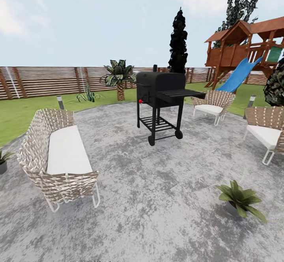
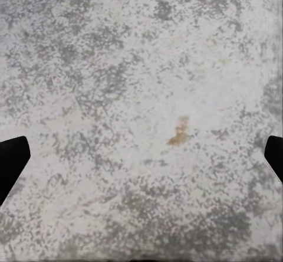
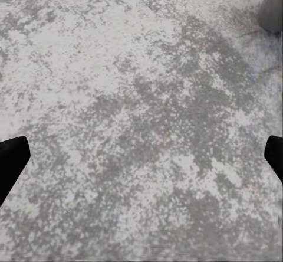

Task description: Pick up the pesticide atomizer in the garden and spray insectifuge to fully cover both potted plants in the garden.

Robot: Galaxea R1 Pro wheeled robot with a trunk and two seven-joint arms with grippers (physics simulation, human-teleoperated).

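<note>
1. One potted plant (image 1: 240,199) sits lower right on the stone patio (image 1: 157,199); another (image 1: 3,160) peeks in at the left edge
2. Black grill (image 1: 159,96) stands centre, wicker sofa (image 1: 59,159) left
3. Left gripper (image 2: 141,159) and right gripper (image 3: 141,159): fingers spread wide, nothing held

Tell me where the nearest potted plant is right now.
In the head view, the green broad-leaved potted plant in its grey pot stands on the mottled grey stone patio at lower right, below the white-cushioned wicker chair.
</note>
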